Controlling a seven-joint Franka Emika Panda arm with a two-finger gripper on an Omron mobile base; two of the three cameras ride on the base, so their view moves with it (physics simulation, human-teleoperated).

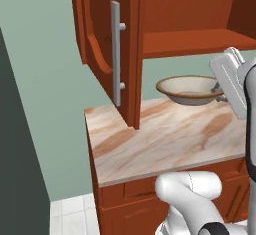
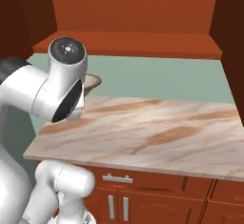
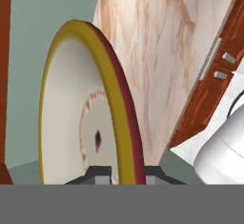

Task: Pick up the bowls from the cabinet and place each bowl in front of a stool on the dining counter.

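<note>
Bowl [image 1: 190,90] held off the marble counter [image 1: 165,139], up in the gap between counter and open cabinet [image 1: 195,41] shelf, near the green back wall; it appears to hang clear of the stone. Seen from the right base camera, just a sliver of its rim [image 2: 93,81] peeks from behind the arm's big joint. Gripper [image 3: 125,176] has the bowl by its rim: in the hand camera one fingertip [image 3: 101,174] sits on the inner side of the wall and the other on the outer, the rim edge running between them (jaws drawn in to just the thickness of the wall, closed on it). Step in hand, by my reading: carry the bowl out from under the shelf. To do it well, draw it back level and low enough to miss the shelf edge and the open door [image 1: 107,54] with its grey handle [image 1: 116,54] at left, and slowly, since a one-sided rim pinch could let a wide bowl swing or slip.
</note>
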